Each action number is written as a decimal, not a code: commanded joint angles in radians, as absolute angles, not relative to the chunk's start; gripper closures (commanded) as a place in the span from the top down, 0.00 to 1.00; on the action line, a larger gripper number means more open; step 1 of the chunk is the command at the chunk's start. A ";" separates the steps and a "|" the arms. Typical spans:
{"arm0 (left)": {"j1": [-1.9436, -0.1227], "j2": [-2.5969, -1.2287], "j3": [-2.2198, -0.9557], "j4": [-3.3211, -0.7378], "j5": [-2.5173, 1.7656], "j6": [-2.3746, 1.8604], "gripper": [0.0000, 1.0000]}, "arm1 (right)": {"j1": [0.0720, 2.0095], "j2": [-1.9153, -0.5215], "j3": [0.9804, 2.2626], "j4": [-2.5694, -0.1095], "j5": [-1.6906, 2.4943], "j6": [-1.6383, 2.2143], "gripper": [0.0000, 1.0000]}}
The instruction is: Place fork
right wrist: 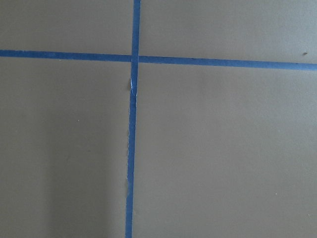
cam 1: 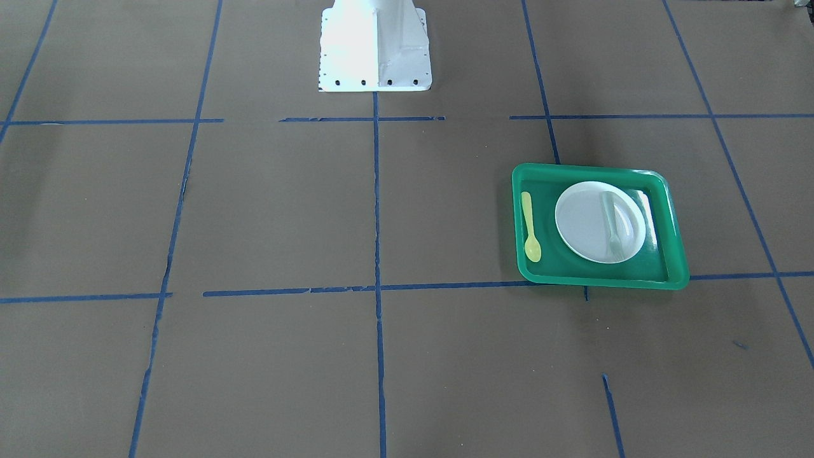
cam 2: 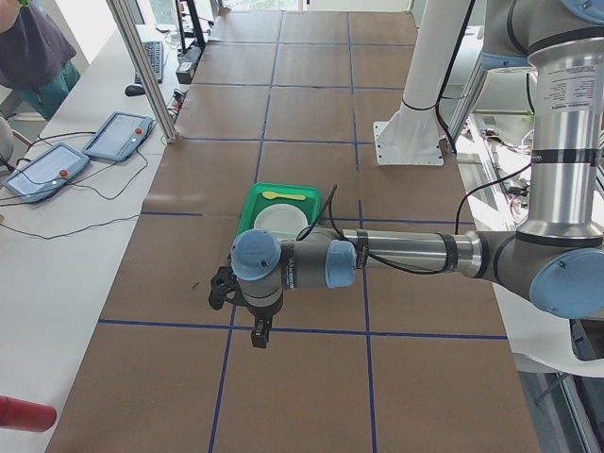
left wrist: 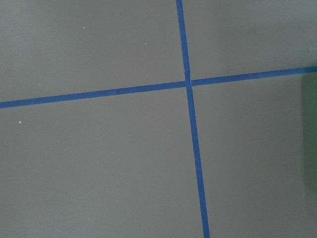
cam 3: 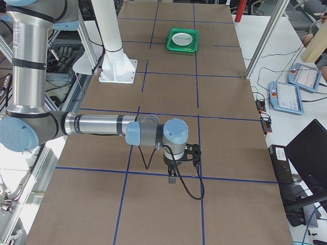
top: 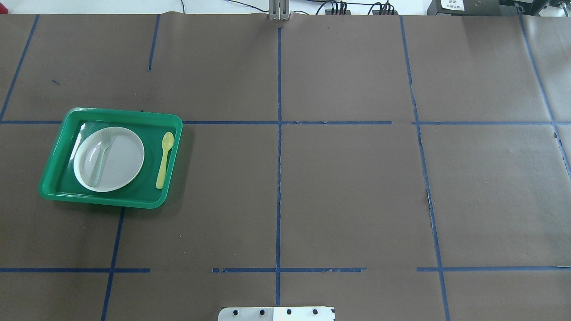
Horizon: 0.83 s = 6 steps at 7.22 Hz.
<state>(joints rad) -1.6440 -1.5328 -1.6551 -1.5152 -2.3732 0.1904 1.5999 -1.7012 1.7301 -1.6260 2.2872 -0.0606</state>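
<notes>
The pale translucent fork [cam 1: 612, 226] lies across the white plate [cam 1: 585, 219] inside the green tray [cam 1: 598, 169]. A yellow spoon [cam 1: 530, 228] lies in the tray beside the plate. The overhead view shows the fork [top: 99, 156], plate [top: 125, 156], tray [top: 125, 112] and spoon [top: 164, 159] at the table's left. My left gripper [cam 2: 259, 336] hangs over bare table short of the tray [cam 2: 253, 203]. My right gripper [cam 3: 172, 178] hangs far from the tray [cam 3: 182, 49]. Both show only in the side views, so I cannot tell if they are open or shut. Neither touches the fork.
The table is covered in brown paper with a blue tape grid. The white robot pedestal [cam 1: 375, 51] stands at the middle of the robot's side. Operator tablets [cam 2: 118, 137] and cables lie on a side bench beyond the table's far edge.
</notes>
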 commanded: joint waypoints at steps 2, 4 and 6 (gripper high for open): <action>-1.643 -1.532 -1.638 -1.569 -2.382 0.192 1.00 | 1.600 -1.701 1.729 -1.626 2.287 -0.061 1.00; -1.619 -1.537 -1.681 -1.586 -2.381 0.161 1.00 | 1.600 -1.701 1.729 -1.626 2.287 -0.061 1.00; -1.319 -1.549 -1.806 -1.777 -2.276 -0.298 1.00 | 1.600 -1.701 1.730 -1.626 2.287 -0.060 1.00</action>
